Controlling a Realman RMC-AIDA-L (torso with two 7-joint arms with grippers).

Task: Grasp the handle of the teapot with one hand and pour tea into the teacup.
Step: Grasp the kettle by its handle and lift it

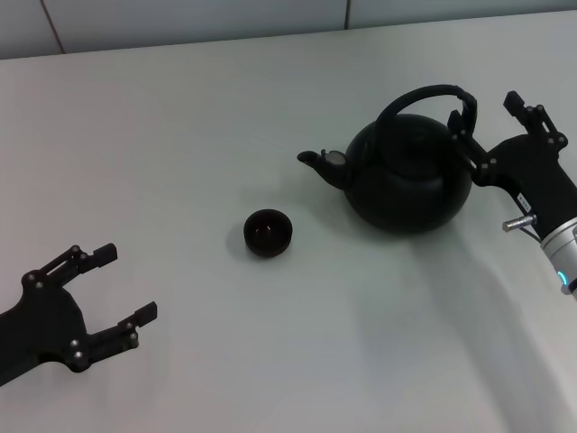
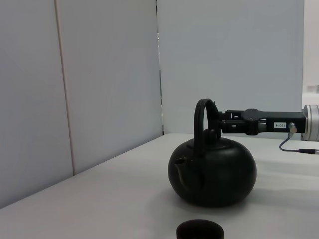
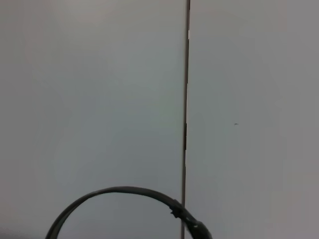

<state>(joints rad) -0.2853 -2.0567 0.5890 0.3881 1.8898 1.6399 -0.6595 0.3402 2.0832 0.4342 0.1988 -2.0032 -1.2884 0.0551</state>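
Beside teapot (image 1: 410, 176) handle (image 1: 424, 95), right hand (image 1: 487, 122) wide open; left hand (image 1: 113, 293) open, idle

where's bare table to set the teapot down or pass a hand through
Free: the broad patch left of the teacup out to the table edge, and the near strip between the parked left tool and the right arm. Crowded: the gap from spout to teacup, and right of the teapot, where the right tool is open at the handle.

teacup (image 2: 200, 230): cut off by edge | handle (image 3: 124, 199): only top arc visible
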